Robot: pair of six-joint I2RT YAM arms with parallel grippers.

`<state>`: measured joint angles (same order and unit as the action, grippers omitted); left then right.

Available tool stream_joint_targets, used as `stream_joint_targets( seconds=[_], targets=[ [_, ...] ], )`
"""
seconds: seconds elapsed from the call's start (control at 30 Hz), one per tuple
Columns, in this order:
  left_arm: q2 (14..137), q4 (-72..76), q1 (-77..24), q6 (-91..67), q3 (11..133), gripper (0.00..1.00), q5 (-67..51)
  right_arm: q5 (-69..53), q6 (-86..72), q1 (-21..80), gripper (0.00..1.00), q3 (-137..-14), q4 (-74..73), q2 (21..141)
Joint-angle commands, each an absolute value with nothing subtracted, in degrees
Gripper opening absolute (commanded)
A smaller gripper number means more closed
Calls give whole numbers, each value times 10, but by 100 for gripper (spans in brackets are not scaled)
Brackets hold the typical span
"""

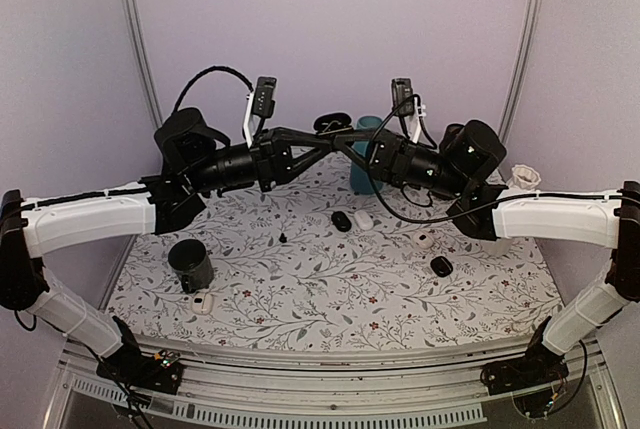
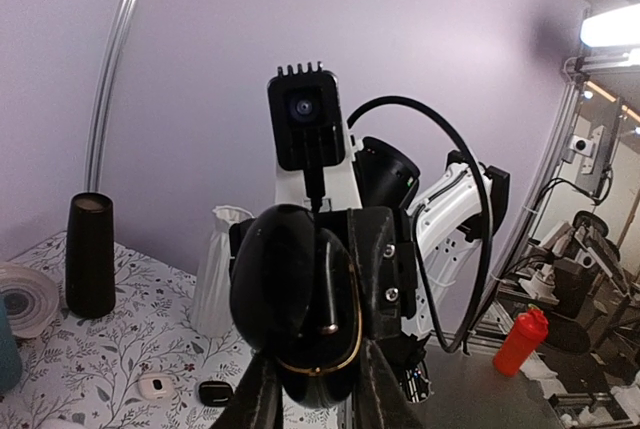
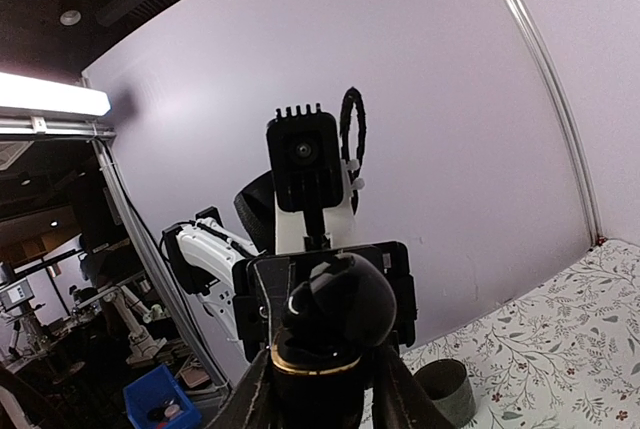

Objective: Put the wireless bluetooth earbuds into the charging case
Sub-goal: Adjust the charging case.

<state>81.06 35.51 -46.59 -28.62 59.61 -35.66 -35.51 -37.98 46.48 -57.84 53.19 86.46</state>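
Both arms are raised over the middle of the bench [image 1: 330,294], with their grippers meeting tip to tip. The left gripper [image 1: 318,141] has its jaws clamped on the charging case [image 2: 295,314], a glossy black pebble with a thin gold rim. The right gripper [image 1: 348,139] has its jaws opening around the same case from the opposite side, so the case hangs between them, well above the floral bench top. One tiny black earbud [image 1: 283,238] lies on the bench below the left gripper; the second I cannot make out. To its right a black oval pod [image 1: 342,220] sits just beside a white pod [image 1: 363,219]. A black cylindrical cup [image 1: 190,264] stands near the left edge
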Motion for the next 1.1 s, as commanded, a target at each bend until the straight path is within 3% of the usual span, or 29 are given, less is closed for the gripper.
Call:
stream_joint_targets(
  seconds=[0.0,0.23,0.53,0.73,0.8,0.93,1.07],
  targets=[
    [800,401,-475,-284,584,0,-351,-331,-380,467,34,-574,507,862],
    [794,413,-476,-284,574,0,-344,-325,-380,467,39,-569,509,860],
    [796,412,-476,-288,574,0,-332,-330,-385,466,29,-568,516,861],
    [795,418,-477,-292,569,0,-323,-337,-394,466,42,-567,525,866],
    [793,421,-478,-292,566,0,-319,-335,-395,466,42,-567,525,867],
    [793,420,-477,-292,568,0,-319,-332,-396,467,34,-565,528,866],
    [795,420,-479,-293,568,0,-321,-332,-396,466,17,-564,530,865]
  ],
)
